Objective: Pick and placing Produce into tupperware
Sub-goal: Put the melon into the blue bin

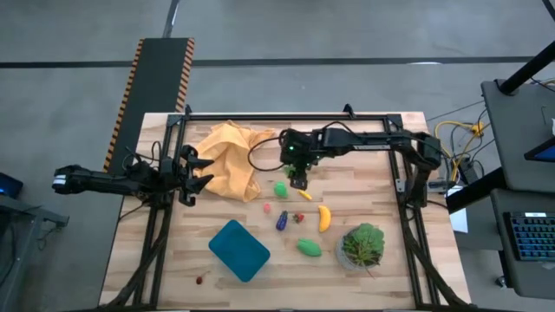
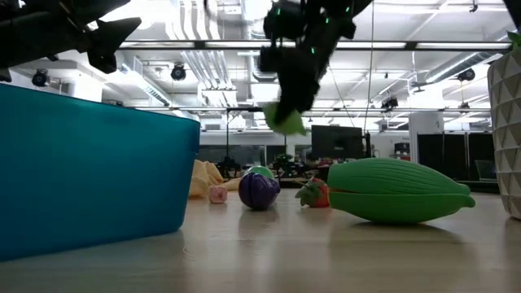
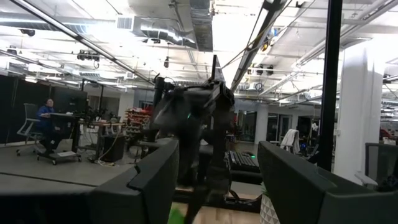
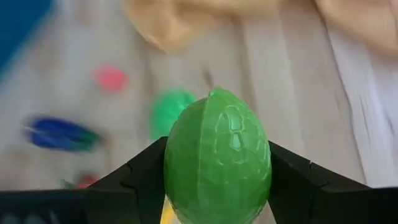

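I see two dark, nearly black arms made of slim jointed segments. The right arm carries a small green light near its wrist and a black cable looping beside it. The left arm ends in matte black, blocky fingers.

industrial lab/office | exposed ceiling ducts | monitors

Cloth at desk far left. Tupperware at near side, left of centre. Plant at near right. Oval between tupperware and plant. Banana just beyond oval; eggplant left of banana. Right gripper above desk centre, right of cloth, holding another oval off desk. Left gripper over cloth's left edge.
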`<state>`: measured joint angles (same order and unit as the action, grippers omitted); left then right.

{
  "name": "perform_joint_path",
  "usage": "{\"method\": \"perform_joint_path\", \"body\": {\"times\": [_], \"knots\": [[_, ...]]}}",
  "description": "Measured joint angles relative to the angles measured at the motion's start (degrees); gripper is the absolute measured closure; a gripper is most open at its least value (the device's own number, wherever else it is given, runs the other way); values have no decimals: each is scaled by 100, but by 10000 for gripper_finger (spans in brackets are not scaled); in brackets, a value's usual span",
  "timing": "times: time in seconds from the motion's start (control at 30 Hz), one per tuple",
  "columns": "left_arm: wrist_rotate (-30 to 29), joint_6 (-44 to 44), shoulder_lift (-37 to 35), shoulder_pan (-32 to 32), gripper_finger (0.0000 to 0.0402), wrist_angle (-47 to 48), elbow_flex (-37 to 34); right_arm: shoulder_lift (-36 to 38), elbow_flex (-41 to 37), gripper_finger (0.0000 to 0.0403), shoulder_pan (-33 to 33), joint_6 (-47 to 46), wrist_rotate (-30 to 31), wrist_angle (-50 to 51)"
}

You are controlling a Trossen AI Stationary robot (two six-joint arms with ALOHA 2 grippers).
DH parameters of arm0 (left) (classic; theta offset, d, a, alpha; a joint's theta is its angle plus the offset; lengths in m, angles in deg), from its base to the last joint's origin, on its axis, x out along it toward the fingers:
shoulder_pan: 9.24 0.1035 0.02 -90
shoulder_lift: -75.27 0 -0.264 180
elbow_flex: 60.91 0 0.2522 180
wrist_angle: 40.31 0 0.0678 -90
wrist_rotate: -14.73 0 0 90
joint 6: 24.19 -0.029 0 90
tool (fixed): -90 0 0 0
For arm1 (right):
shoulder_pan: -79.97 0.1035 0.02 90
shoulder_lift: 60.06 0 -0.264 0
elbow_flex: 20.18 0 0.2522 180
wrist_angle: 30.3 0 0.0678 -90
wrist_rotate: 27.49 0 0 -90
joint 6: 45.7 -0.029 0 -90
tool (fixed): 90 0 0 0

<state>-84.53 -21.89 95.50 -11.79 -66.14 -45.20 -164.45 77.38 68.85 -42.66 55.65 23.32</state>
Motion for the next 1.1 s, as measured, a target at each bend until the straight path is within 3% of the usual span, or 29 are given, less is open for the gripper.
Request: {"method": "perform_joint_path", "body": {"times": [0.33,0.6,1.1], "knots": [[0,0,-3,0,196,3,0,632,-7,194,696,194,-537,-1079],[0,1,-2,1,196,-2,0,668,-65,194,1290,429,-773,-1942],[0,0,0,2,196,2,0,620,-78,193,1692,320,-860,-2225]]}}
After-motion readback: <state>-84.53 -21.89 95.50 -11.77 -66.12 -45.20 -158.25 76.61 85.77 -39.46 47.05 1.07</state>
